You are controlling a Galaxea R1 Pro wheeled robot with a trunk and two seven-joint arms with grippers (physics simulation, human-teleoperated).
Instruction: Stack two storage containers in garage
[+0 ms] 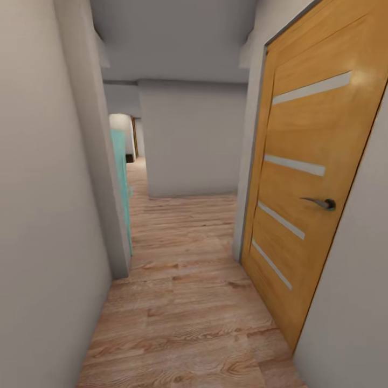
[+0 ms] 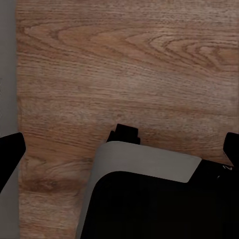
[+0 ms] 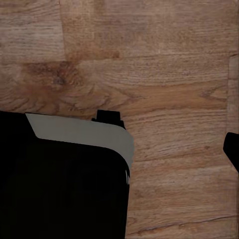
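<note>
Wood-plank hallway floor (image 1: 183, 302) is stretching ahead beside an orange door (image 1: 302, 188); you're travelling, tool states I cannot tell.

the floor (image 1: 183, 302) is matt wood plank with visible grain. the door (image 1: 307, 178) is smooth orange-brown wood with a metal handle (image 1: 320, 203). the walls (image 1: 48, 215) look plain and matt.

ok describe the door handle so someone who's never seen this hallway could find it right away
Look down the hallway with the wood plank floor; on its right side stands an orange-brown wooden door with pale horizontal strips. The handle is a small dark metal lever near the door's right edge, the only dark curved part on that door.
</note>
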